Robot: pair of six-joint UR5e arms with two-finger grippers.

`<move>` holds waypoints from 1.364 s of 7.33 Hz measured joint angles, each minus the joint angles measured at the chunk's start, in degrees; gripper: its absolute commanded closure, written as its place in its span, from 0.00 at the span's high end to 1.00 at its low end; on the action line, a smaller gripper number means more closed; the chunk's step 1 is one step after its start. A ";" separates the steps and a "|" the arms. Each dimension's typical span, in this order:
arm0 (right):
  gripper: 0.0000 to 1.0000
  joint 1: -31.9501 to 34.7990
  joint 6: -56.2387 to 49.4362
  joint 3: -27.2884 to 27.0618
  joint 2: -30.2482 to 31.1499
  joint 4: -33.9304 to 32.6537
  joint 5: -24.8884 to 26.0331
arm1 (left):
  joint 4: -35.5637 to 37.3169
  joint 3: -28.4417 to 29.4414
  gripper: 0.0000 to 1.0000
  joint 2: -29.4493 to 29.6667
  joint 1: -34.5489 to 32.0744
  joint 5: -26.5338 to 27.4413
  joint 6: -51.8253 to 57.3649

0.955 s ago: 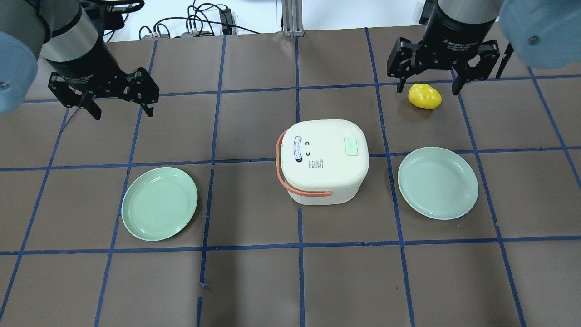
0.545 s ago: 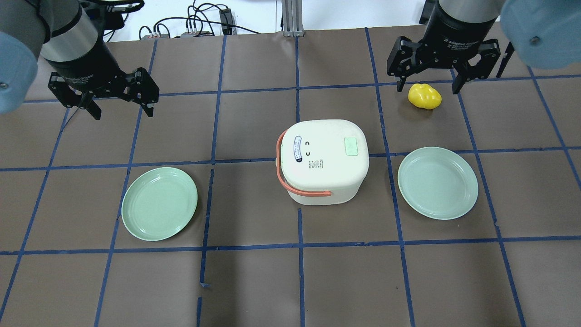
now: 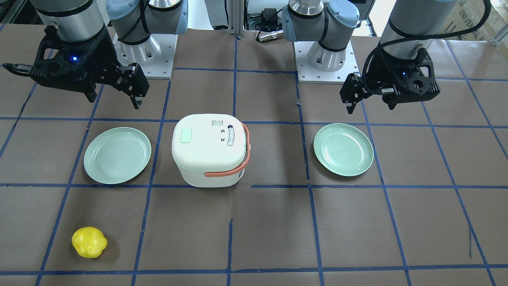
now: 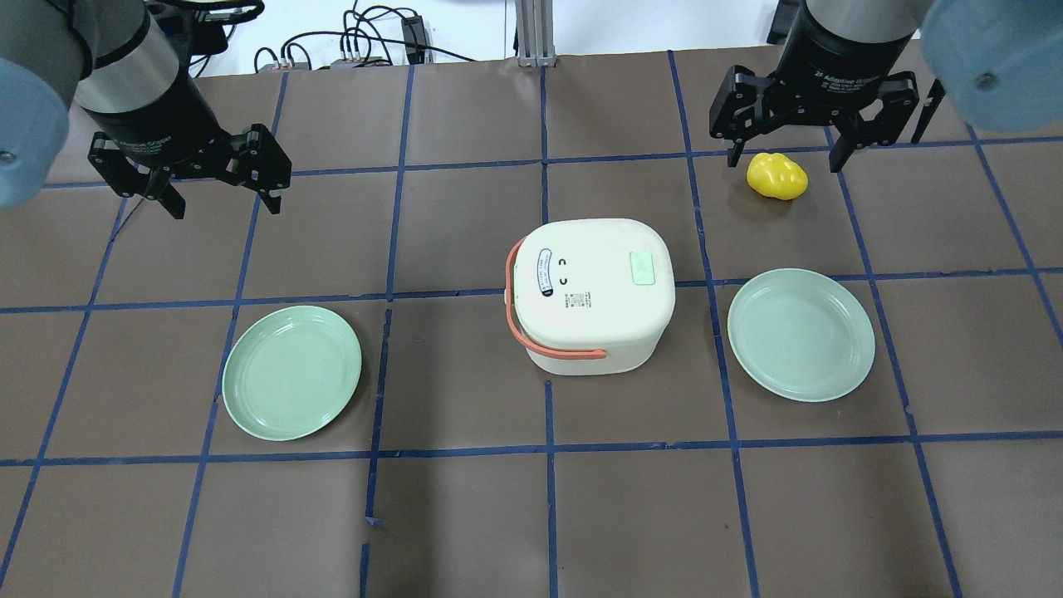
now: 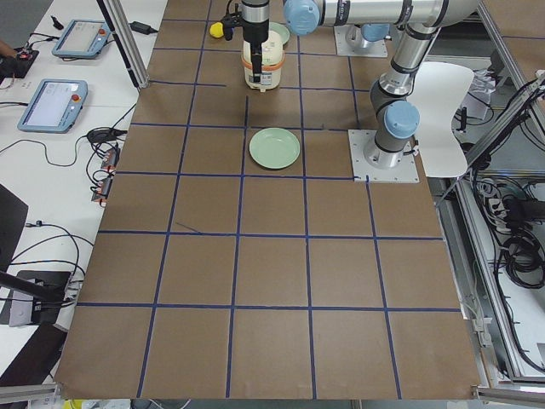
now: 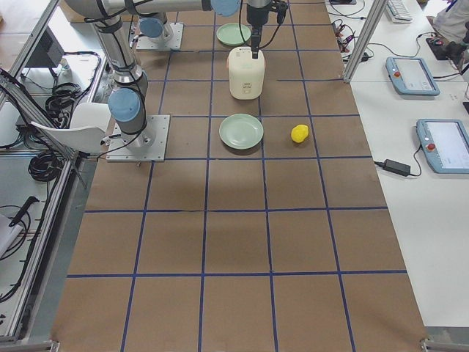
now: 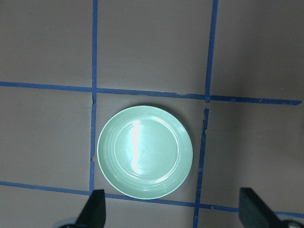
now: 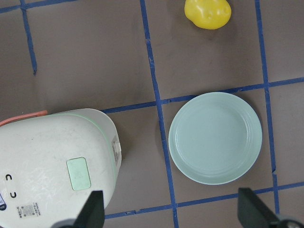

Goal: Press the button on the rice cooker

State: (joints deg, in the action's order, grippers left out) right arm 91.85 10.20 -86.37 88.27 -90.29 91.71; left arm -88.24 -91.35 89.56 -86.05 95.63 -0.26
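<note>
The white rice cooker [image 4: 590, 295] with an orange handle stands at the table's middle. Its pale green button [image 4: 642, 268] is on the lid's right side, and also shows in the front view [image 3: 186, 135] and the right wrist view [image 8: 78, 174]. My right gripper [image 4: 783, 162] is open and empty, high over the far right of the table, beyond the cooker. My left gripper [image 4: 226, 203] is open and empty at the far left. Neither touches the cooker.
A green plate [image 4: 291, 372] lies left of the cooker and another [image 4: 800, 334] lies right of it. A yellow toy pepper [image 4: 776, 176] lies off to the side of the right gripper. Blue tape lines grid the brown table. Cables lie past the far edge.
My right gripper has hardly moved. The left arm, the cooker and the plates have not moved.
</note>
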 measured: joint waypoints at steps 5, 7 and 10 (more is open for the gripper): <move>0.25 0.46 -2.25 -0.18 0.30 1.30 -4.75 | 0.00 0.01 1.00 -0.02 0.00 0.00 0.00; 0.13 2.43 -0.98 -0.91 -0.27 3.19 -7.91 | 0.00 0.03 1.00 0.00 0.00 0.00 0.00; 0.09 7.11 1.63 -2.74 -3.73 -0.02 -7.40 | 0.00 0.03 1.00 -0.02 0.00 0.00 0.02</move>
State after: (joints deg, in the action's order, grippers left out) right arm 98.96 11.83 -89.11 84.54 -90.31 84.31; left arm -88.24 -91.32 89.54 -86.05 95.62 -0.24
